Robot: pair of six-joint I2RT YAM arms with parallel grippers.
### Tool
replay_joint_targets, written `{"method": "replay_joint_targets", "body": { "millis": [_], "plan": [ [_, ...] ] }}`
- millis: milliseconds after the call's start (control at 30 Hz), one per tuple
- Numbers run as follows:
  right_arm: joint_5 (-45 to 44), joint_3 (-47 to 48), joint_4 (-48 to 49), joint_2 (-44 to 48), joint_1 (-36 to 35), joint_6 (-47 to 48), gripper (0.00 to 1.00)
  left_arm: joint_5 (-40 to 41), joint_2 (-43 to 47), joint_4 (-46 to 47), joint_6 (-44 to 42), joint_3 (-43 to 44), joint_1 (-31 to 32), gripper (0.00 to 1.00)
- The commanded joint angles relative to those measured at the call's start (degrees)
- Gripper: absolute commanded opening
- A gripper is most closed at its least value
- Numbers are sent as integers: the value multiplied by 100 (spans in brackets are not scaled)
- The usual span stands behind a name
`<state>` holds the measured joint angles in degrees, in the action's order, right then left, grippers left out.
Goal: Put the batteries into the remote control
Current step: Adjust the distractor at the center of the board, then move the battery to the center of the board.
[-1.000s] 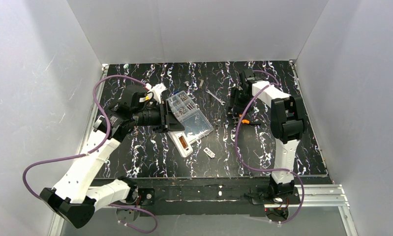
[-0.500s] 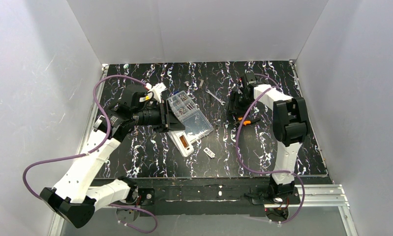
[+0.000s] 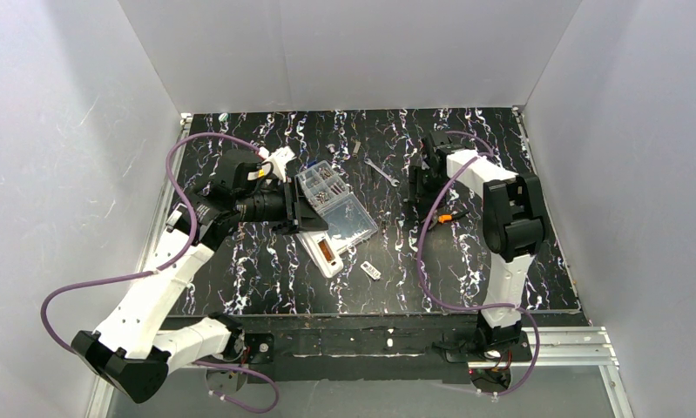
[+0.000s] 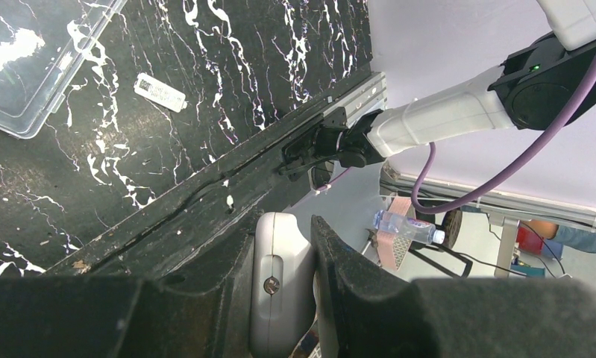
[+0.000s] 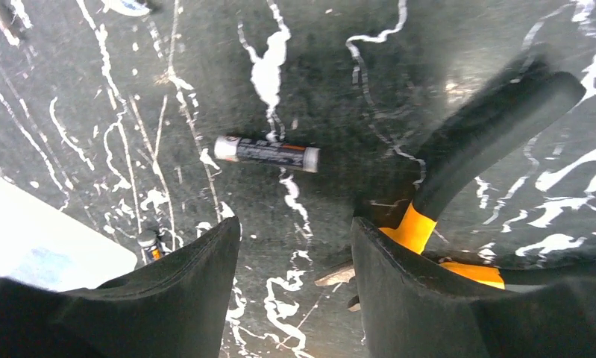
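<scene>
The white remote control lies slanted at table centre with its dark recessed compartment facing up. My left gripper is shut on its far end. In the left wrist view the remote stands edge-on between the two fingers of that gripper. My right gripper is open and empty, low over the table at the back right. In the right wrist view a black battery lies just beyond its fingertips. A second battery lies by the left finger.
A clear plastic compartment box with small parts sits beside the remote. A small white cover piece lies in front of it. Black-and-orange pliers lie against my right finger. A wrench lies at the back centre.
My right gripper has shifted slightly over the table near the pliers. The left arm and the remote have not moved.
</scene>
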<state>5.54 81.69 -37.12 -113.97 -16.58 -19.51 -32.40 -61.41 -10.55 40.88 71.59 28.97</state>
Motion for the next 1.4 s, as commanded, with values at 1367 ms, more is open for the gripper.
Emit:
{"method": "replay_joint_targets", "body": {
  "millis": [1367],
  "plan": [
    [879,6,559,-111,61,374,64,-201,0,-178,-111,32,-31,0]
  ]
}}
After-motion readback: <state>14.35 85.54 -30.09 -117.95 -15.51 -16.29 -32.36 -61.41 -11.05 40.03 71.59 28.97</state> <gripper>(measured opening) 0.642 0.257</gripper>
